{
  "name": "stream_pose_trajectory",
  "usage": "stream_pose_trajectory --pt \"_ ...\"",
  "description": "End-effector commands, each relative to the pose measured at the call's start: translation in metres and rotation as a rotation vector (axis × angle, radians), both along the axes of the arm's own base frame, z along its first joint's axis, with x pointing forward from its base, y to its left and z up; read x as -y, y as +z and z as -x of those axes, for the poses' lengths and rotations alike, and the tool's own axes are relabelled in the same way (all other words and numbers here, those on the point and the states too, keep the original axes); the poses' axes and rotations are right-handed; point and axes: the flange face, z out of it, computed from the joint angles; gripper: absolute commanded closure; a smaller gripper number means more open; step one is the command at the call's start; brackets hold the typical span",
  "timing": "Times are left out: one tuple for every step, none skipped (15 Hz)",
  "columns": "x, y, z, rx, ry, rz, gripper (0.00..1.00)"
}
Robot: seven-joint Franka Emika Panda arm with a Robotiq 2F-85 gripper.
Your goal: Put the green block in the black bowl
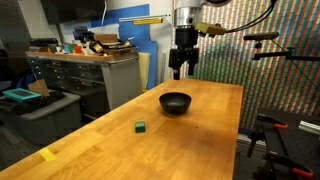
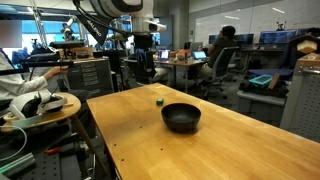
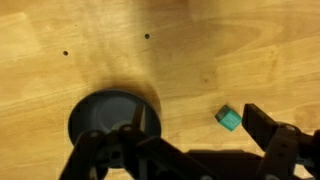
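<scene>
gripper [image 1: 178, 72] hangs over the wooden table [image 1: 205, 140], jaws spread wide, holding nothing. green block [image 1: 141, 127] sits on the table, apart from the black bowl [image 1: 175, 102]. bowl looks empty in wrist view.

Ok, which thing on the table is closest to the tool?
The black bowl, almost under the tool; the green block lies farther off, the yellow scrap farthest.

One green block [image 1: 141, 127], one black bowl [image 1: 175, 102], one yellow scrap [image 1: 47, 154]
</scene>
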Motion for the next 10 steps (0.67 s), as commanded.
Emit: stream_pose_trajectory --pt "-0.02 -0.021 -0.039 0.054 -0.056 -0.005 0.0" --pt "-0.023 -0.029 -0.046 0.076 -0.074 -0.003 0.0" --pt "-0.028 -0.036 -0.053 0.08 -0.09 -0.004 0.0" --pt "-0.033 -0.045 -0.059 0.072 -0.101 -0.002 0.0" --pt "-0.039 -0.052 -0.064 0.065 -0.117 0.004 0.0" --pt "-0.045 -0.06 -0.068 0.055 -0.136 0.007 0.0" --pt "-0.051 -0.066 -0.073 0.046 -0.156 0.012 0.0" --pt "-0.057 -0.073 -0.079 0.04 -0.175 0.017 0.0" --pt "-0.063 -0.079 -0.083 0.031 -0.19 0.016 0.0" --pt "-0.069 -0.086 -0.09 0.032 -0.206 0.023 0.0"
